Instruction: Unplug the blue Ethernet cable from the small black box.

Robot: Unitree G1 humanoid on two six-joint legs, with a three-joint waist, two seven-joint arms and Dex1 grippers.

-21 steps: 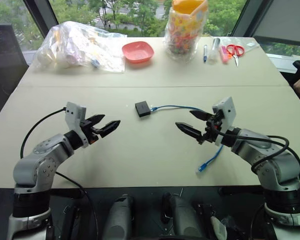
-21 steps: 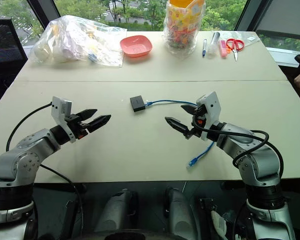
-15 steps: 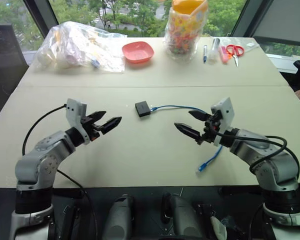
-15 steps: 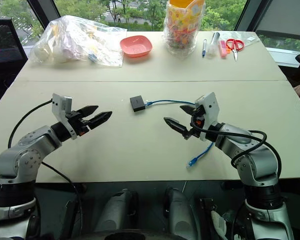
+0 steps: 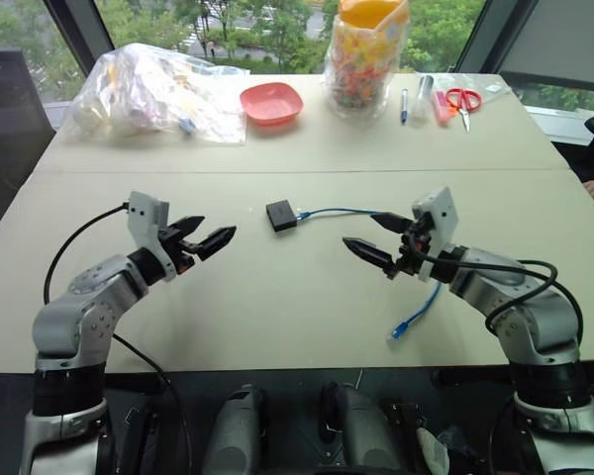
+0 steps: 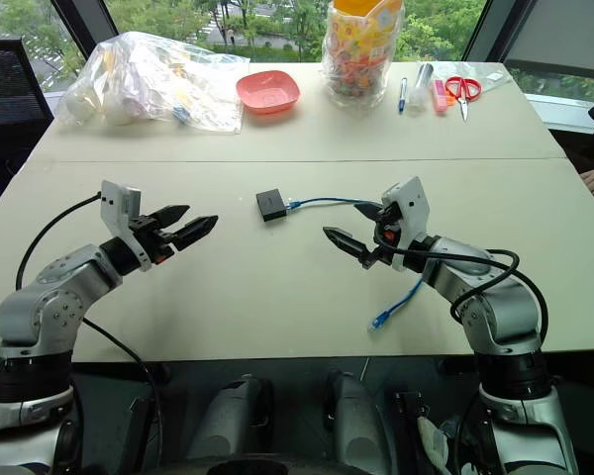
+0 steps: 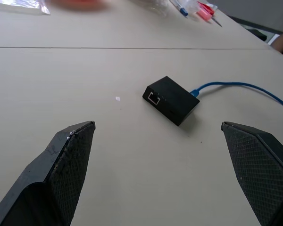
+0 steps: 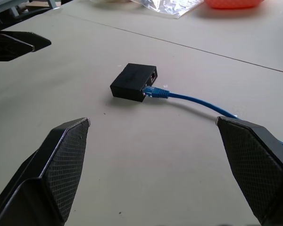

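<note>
Black fingers of left gripper (image 5: 206, 238) spread wide, nothing between them; raised above beige table (image 5: 277, 307), pointing roughly level, forward and inward toward table centre. Left forearm angled up from elbow at near table edge, white wrist camera block on top.

Right gripper (image 5: 378, 239) likewise released, jaws wide apart and empty; aimed forward and inward, tipped slightly down. Right forearm bent at elbow near table edge, black cables looped over it.

Small black box (image 5: 282, 215) flat on table, ahead of both grippers and between their lines of aim, a little nearer the left-to-centre side; well clear of all fingertips. Seen framed between fingers in both wrist views, one open port facing left gripper.

Blue Ethernet cable (image 8: 188, 99) plugged into box on side facing right gripper; plug seated. Cable runs from box toward right gripper, passes under or just behind its fingers, then curves back toward near table edge; free end with clear plug (image 5: 397, 332) lying on table inward of right forearm. No contact visible between either gripper and cable; overlap under right fingers cannot be resolved.
</note>
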